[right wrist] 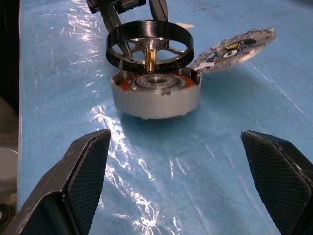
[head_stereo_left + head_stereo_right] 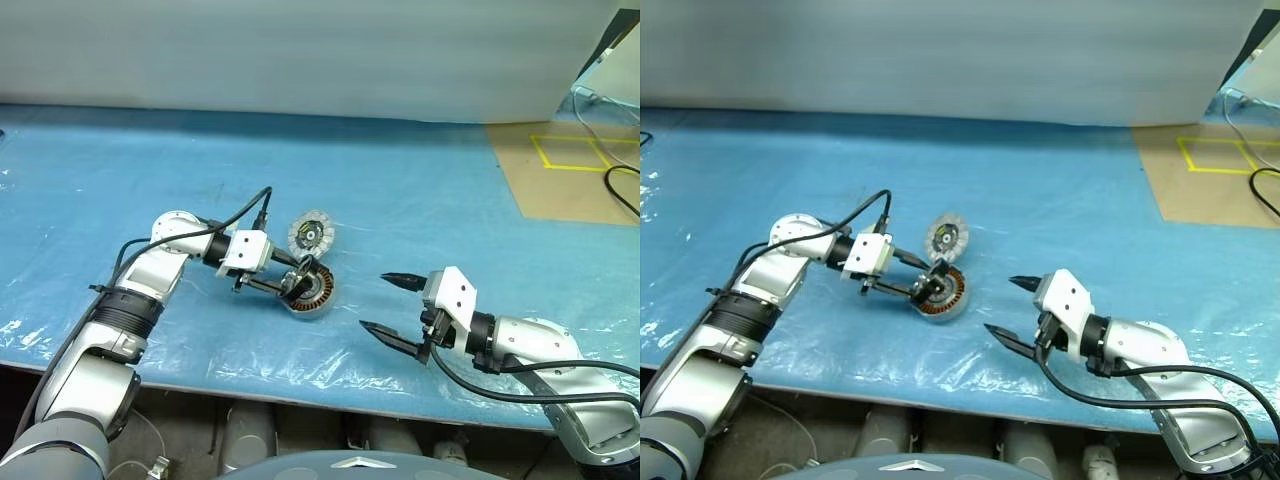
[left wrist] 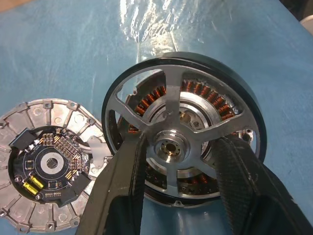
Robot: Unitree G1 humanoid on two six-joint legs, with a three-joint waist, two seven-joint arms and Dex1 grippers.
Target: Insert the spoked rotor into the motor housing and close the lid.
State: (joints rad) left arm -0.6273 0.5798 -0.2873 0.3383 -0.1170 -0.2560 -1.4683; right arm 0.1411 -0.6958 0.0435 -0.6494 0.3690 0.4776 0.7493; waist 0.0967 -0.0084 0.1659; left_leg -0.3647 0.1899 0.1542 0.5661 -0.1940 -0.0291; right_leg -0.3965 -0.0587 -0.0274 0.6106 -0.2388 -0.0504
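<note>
Right gripper (image 2: 392, 302) wide open, empty; left gripper (image 1: 133, 19) gripping spoked rotor (image 1: 150, 44) above motor housing (image 1: 155, 96).

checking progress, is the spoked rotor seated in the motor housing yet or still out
Still out. The spoked rotor hangs just above the motor housing, held by the left tool, its brass shaft not yet down in the hub.

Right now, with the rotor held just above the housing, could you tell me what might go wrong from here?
1. The spoked rotor, gripped by the left gripper, hangs above the motor housing with its brass shaft not yet in the hub; a slight offset could jam it.
2. The lid leans tilted against the housing's rim and may get knocked.
3. The right gripper is open, not steadying the housing.
</note>
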